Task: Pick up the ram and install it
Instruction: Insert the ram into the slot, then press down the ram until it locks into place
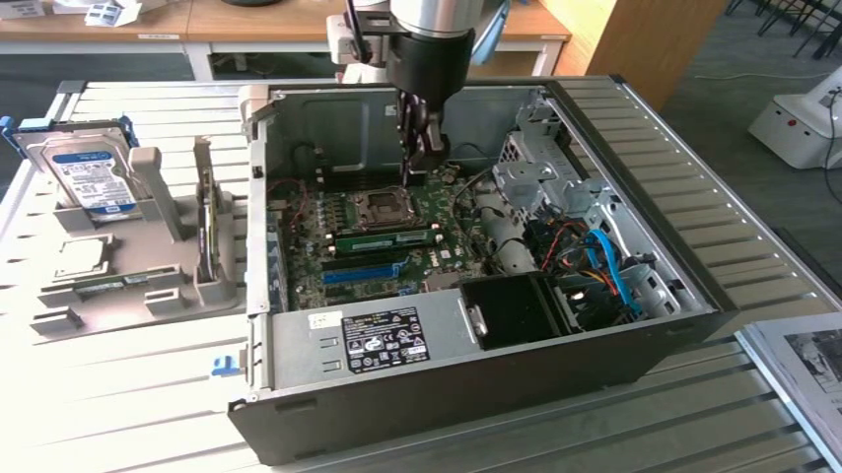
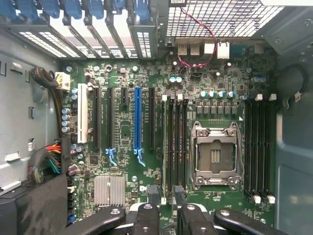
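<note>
The ram (image 1: 382, 237), a long thin green stick, sits on edge in a motherboard slot beside the empty CPU socket (image 1: 383, 205) inside the open computer case (image 1: 684, 296). In the wrist view the ram (image 2: 165, 142) appears as a narrow strip in the slot bank beside the socket (image 2: 215, 154). My gripper (image 1: 423, 163) hangs inside the case above the board, beyond the socket from the ram and clear of it. Its dark fingertips (image 2: 152, 196) stand apart in line with the ram's slot, the gripper (image 2: 166, 195) open with nothing between them.
A long blue slot (image 2: 138, 122) and black slots lie beside the ram slots. Cables (image 1: 598, 266) and a drive cage (image 1: 539, 172) fill the case at the exterior view's right. A grey holder (image 1: 132, 266) with a hard drive (image 1: 90, 177) stands outside the case at the exterior view's left.
</note>
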Controlling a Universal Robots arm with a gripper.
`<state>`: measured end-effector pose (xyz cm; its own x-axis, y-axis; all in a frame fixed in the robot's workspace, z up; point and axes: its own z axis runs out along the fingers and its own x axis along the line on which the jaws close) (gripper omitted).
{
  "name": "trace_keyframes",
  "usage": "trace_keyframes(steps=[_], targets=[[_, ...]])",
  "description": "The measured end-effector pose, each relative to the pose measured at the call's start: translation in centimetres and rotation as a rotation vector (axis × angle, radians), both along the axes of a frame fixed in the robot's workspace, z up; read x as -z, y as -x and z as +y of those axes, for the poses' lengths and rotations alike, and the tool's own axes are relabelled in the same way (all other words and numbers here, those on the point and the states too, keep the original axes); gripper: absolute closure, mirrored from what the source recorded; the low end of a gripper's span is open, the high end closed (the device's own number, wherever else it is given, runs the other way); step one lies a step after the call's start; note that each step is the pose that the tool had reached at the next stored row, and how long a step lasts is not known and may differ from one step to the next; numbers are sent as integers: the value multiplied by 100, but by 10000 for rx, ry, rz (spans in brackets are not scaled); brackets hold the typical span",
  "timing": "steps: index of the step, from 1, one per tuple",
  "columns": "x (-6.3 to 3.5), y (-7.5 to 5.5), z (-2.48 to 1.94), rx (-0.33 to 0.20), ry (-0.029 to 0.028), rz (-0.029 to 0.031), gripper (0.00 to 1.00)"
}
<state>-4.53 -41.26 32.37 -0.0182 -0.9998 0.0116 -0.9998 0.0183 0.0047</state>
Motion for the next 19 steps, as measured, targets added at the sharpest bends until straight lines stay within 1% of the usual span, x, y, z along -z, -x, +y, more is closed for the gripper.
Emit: trace_keyframes(steps=[5,18,19], targets=[[-32,0,0,0,22,0,75],[-33,0,0,0,23,0,75],[-33,0,0,0,23,0,76]])
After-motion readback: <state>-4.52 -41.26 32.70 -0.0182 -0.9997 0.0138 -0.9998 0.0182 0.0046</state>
